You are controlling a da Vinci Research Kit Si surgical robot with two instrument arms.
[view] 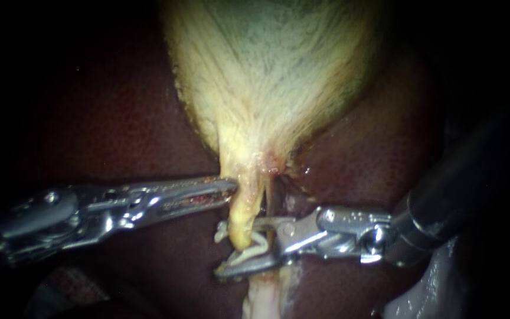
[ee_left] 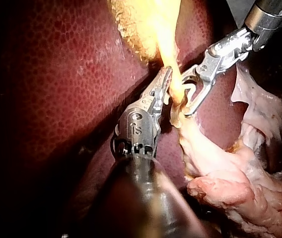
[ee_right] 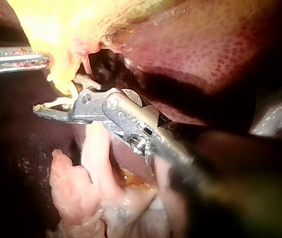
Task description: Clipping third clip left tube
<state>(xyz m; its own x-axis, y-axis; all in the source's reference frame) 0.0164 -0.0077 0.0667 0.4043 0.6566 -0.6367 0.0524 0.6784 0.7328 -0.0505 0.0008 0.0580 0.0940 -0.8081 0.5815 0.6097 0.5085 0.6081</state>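
Yellow tube (view: 242, 227) sits between your right instrument's (view: 219, 253) open jaws; your left instrument (view: 231, 188) grips the gallbladder (view: 278, 77) just above.

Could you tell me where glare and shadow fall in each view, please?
Endoscope view: light pools on the gallbladder, the liver darkens outward, the left instrument glints. Left wrist view: the gallbladder glares, the shaft shadowed. Right wrist view: same glare, the right instrument has a dark shaft.

At centre, the gallbladder (view: 273, 77) on the liver (view: 119, 118), narrowing downward into a tube (view: 242, 227). Left of the neck, touching it, the left instrument (view: 231, 190). From the right, the right instrument (view: 237, 248), jaws spread astride the tube, a clip (view: 254, 247) between them.
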